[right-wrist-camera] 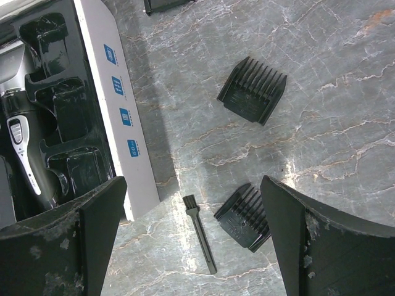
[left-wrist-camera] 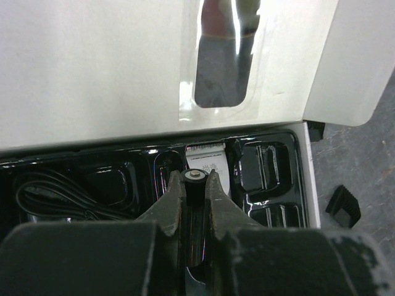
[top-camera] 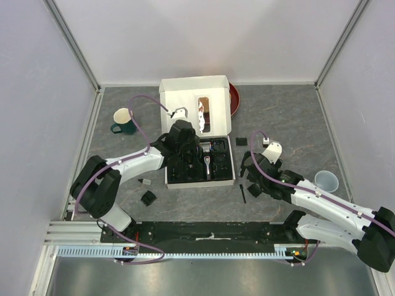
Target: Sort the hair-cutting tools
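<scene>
Found the left gripper [left-wrist-camera: 195, 182] down at the black tray [left-wrist-camera: 271, 172] of the open box [left-wrist-camera: 92, 61], fingers nearly together on a small silver-topped stub [left-wrist-camera: 196, 175] right over the clipper [left-wrist-camera: 207, 157]; could not tell whether that stub belongs to the clipper. Noted the cable [left-wrist-camera: 49, 197] coiled in the tray's left pocket. Saw the right gripper [right-wrist-camera: 191, 185] spread wide, holding nothing, above the counter [right-wrist-camera: 345, 123], with the brush [right-wrist-camera: 200, 233] and one comb guard [right-wrist-camera: 244, 217] between its fingers and a second guard [right-wrist-camera: 253, 89] farther off.
</scene>
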Motion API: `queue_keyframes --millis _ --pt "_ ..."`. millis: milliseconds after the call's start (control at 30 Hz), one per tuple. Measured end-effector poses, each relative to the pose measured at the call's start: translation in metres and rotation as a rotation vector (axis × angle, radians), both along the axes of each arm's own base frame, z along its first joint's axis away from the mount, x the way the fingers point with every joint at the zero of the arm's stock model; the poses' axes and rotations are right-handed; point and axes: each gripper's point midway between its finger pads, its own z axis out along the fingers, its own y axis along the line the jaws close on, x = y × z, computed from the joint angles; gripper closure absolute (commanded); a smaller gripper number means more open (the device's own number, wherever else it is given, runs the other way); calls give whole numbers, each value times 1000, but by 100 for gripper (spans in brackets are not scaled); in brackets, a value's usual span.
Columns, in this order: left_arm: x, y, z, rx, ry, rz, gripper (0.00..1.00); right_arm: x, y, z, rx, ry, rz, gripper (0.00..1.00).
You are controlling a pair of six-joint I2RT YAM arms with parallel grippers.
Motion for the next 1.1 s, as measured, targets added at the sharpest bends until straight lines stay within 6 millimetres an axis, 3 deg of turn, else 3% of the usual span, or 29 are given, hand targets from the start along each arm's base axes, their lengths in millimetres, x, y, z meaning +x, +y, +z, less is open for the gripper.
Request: queue_keyframes --millis 167,567,1100 --pt "1 -2 -14 32 7 17 98 0 1 -1 8 4 -4 2" --pt "2 1 -25 70 -9 56 95 -1 4 -5 12 23 -5 2" --pt "-4 2 -36 129 -11 56 58 7 11 13 46 -13 -3 3"
